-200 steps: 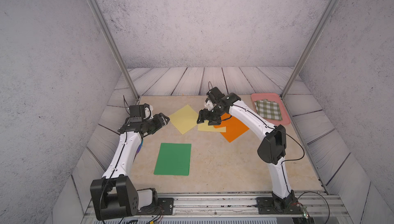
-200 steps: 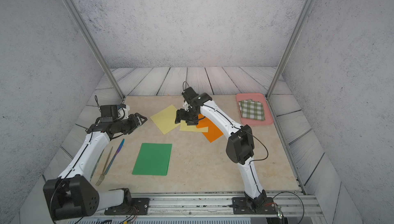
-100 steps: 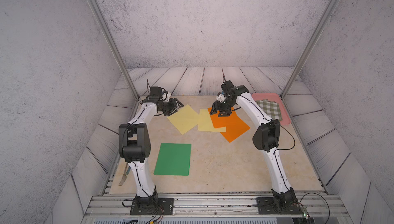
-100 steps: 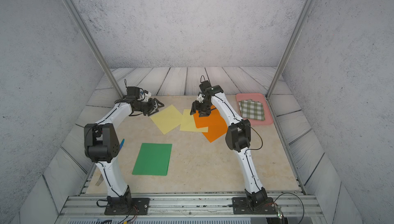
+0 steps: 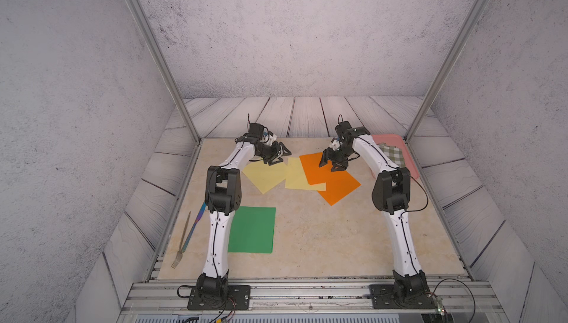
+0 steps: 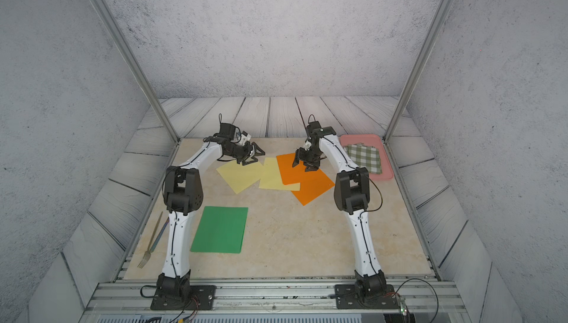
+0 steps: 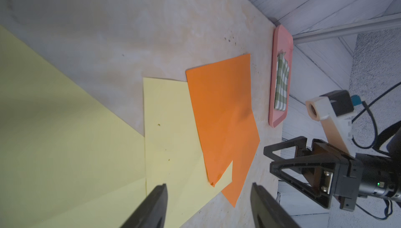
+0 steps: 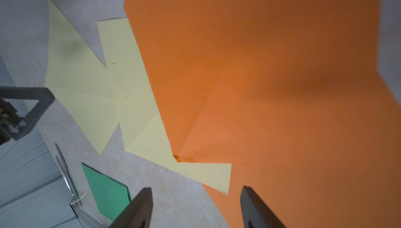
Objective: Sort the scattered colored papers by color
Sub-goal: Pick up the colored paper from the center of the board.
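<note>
The top orange sheet (image 5: 312, 171) lies flat just beside the tray (image 6: 359, 137), overlapping the lower orange sheet (image 5: 341, 187). A second ago the orange sheets already lay the same way. Both are together, so orange looks nearly sorted.

The pile is not clean, though. The nearer yellow sheet (image 5: 295, 177), next out from the tray, has one edge under the top orange and one corner over the lower orange, so it is caught between them. It probably has to be slid out before either colour counts as done. The far yellow sheet (image 5: 264, 175) touches it on the side away from the tray. The green sheet (image 5: 253, 229) lies farthest from the tray, well apart from the rest. Only one green shows, and I cannot tell whether another lies under it.

The right gripper (image 5: 328, 167) hangs over the top orange with its jaws apart and nothing between them, so it appears to have let go. The left gripper (image 5: 281, 157), drawn back a second ago, now sits over the far yellow's corner, with its jaws also spread and empty. That suggests yellow is next.

A checked cloth (image 6: 364, 157) fills the tray.
</note>
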Robot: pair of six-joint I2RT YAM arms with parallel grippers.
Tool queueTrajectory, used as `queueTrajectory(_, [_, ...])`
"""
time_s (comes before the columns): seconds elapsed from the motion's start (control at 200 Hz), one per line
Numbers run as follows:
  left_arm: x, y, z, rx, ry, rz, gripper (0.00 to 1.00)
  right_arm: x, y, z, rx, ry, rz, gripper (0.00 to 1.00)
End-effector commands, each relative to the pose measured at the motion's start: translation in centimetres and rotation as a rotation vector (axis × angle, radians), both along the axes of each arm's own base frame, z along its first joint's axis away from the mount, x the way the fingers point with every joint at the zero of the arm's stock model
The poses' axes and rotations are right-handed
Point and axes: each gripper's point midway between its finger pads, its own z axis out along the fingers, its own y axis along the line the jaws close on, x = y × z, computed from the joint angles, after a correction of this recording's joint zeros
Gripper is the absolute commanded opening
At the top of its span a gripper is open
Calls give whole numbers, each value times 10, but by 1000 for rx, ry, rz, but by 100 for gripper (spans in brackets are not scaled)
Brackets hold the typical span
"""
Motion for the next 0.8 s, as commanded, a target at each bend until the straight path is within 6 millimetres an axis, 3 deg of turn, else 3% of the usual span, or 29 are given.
queueTrajectory(0.0, [-9,-19,6,-24,14,-40,67,3,-14,-32,-38,53,-32,69])
queueTrajectory(0.115, [-10,-21,-1,-21,32,-35,67,4,-18,-38,-31,68,-34,69])
queueTrajectory(0.305, [-14,-13,-18,27,62,-13,67,-1,0,-29,54,58,17,69])
queueTrajectory(0.47, [-19,-17,-36,21,113,-13,66,-7,0,-34,59,69,22,69])
queueTrajectory(0.796, [-22,-44,-31,-9,113,-39,66,4,-7,-46,56,70,-10,73])
